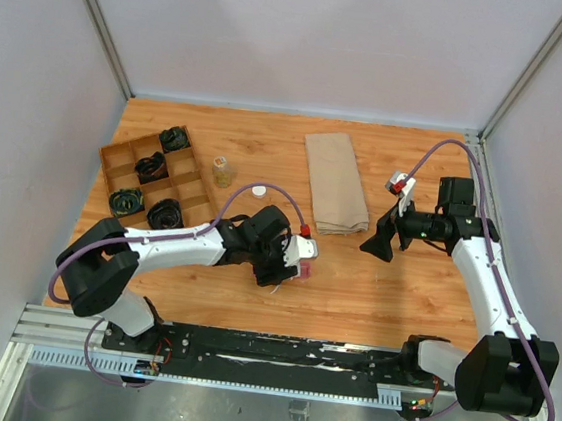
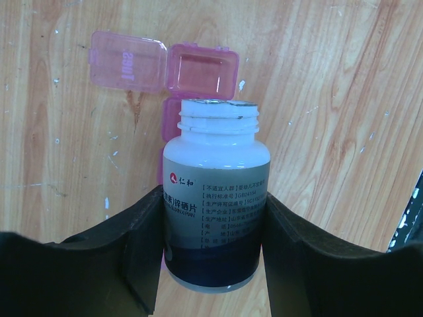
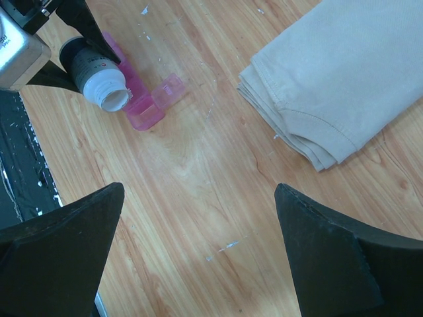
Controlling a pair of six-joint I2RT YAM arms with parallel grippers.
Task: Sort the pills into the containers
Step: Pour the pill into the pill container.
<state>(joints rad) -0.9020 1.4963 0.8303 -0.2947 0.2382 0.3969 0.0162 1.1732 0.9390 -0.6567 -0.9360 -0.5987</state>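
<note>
pinched in left claw: uncapped white plastic pill bottle, mouth tilted toward translucent pink lidded container strip on wooden desk, end lid flipped open. right claw spread, holding nothing. risks: tipping too steeply, dumping many pills; missing small compartment; nudging strip.

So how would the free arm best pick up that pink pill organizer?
I'd pinch the pink pill organizer across its two long sides, coming straight down: it lies flat, so only those narrow walls face each other. Choose a closed compartment, away from the open lid jutting sideways and the white pill bottle tilted over it in the left gripper.
</note>
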